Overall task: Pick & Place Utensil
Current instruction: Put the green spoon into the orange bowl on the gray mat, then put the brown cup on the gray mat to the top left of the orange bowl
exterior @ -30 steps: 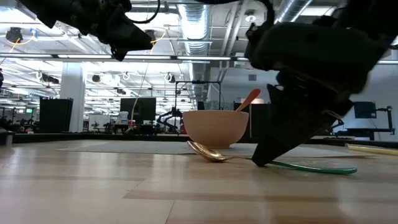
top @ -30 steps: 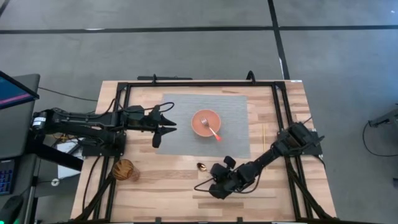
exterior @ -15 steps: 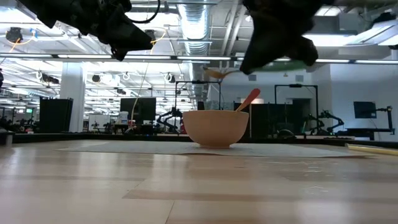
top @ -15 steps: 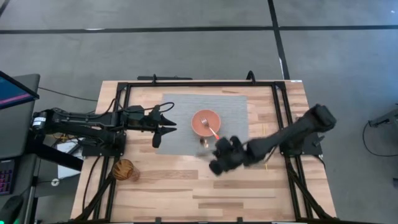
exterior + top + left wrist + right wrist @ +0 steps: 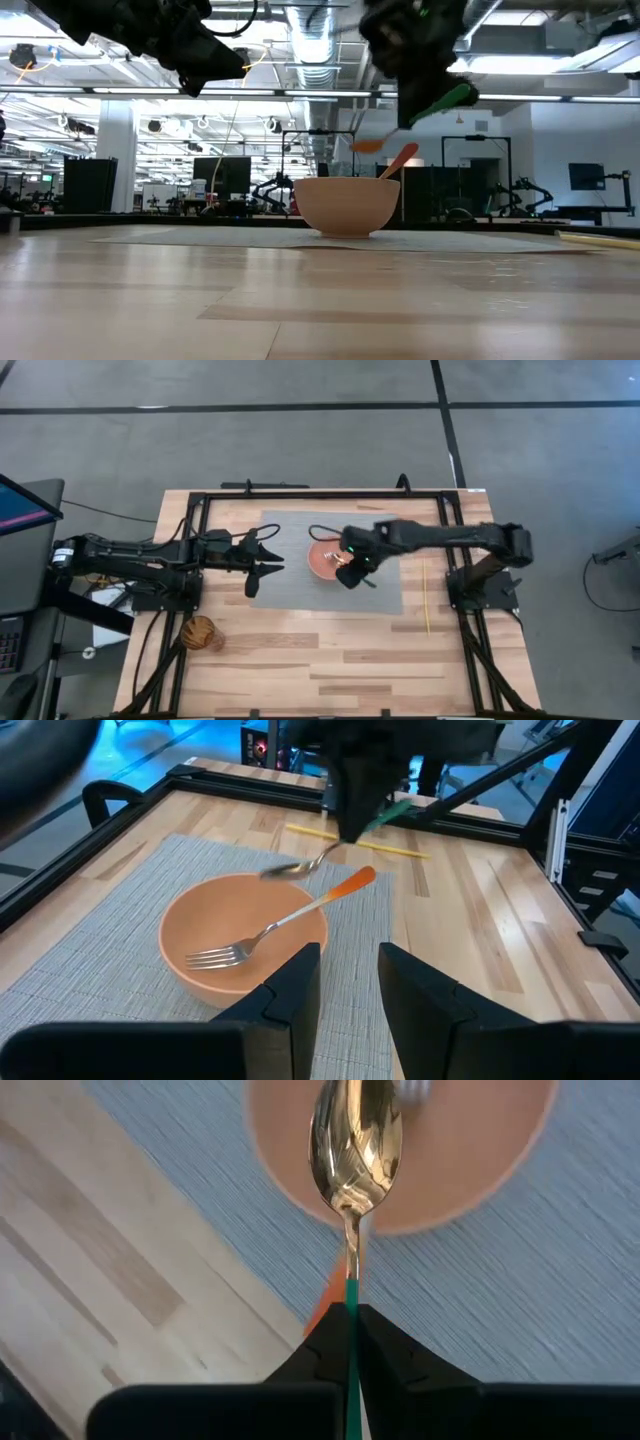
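Gold spoon w/ green handle point(image 5: 353, 1140) pinched by right gripper point(image 5: 349, 1323) over peach bowl point(image 5: 215, 925); may clip orange-handled fork point(image 5: 268, 928); left gripper point(image 5: 348, 982) open, idle.

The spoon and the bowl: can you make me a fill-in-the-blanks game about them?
1. The right gripper holds a spoon by its ____ handle.
2. The spoon hangs above the ____.
3. Already resting in it is a ____ with an orange handle.
4. The bowl sits on a grey ____, while the left gripper waits beside it.

Missing words: green; bowl; fork; placemat
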`<state>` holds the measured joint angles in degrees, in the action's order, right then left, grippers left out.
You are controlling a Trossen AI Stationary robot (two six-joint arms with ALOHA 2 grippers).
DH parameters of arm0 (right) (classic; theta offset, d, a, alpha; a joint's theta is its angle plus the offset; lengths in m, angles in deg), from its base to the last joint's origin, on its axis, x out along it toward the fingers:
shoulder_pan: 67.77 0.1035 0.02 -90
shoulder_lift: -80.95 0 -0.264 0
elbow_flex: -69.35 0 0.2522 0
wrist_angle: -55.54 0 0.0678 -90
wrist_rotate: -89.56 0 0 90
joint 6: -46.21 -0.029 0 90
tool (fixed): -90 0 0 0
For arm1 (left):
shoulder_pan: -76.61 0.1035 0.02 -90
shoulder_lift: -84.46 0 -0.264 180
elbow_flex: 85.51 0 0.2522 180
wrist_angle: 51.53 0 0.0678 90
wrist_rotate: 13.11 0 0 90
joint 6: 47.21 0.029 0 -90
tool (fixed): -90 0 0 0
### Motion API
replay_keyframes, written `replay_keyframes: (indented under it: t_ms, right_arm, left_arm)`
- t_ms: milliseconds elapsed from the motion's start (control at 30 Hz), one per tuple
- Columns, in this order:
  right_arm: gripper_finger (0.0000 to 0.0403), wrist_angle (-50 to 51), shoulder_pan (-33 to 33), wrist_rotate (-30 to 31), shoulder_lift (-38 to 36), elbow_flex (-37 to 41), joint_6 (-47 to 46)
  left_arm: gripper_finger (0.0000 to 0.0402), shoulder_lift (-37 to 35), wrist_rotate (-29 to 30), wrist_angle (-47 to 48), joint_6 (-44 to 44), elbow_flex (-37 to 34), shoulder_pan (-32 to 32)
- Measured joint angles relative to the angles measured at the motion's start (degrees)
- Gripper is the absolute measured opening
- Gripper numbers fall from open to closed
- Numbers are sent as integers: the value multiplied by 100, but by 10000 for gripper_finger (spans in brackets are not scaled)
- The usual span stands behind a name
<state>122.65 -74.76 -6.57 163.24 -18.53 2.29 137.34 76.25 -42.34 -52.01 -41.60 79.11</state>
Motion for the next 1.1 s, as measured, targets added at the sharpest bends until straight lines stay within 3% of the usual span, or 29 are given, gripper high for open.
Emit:
replay_keyframes:
  t_ms: [100,333,567,767,1100]
  right_arm:
    - [2,350,-362,-583,444,-422,638]
    - [2,695,-946,-841,1217,-1229,1541]
    - [5,794,-1238,-1397,1911,-1387,2054]
    - [12,794,-1270,-1525,2177,-1482,2054]
    - [74,751,-1254,-1526,1979,-1522,2221]
  left_arm:
    - [105,0,0,-1,0,1,0]
    - [105,0,-2,-21,0,2,0]
    - [105,-2,0,-23,0,2,0]
    - [105,-2,0,-23,0,4,0]
    - [105,-2,0,-28,-2,4,0]
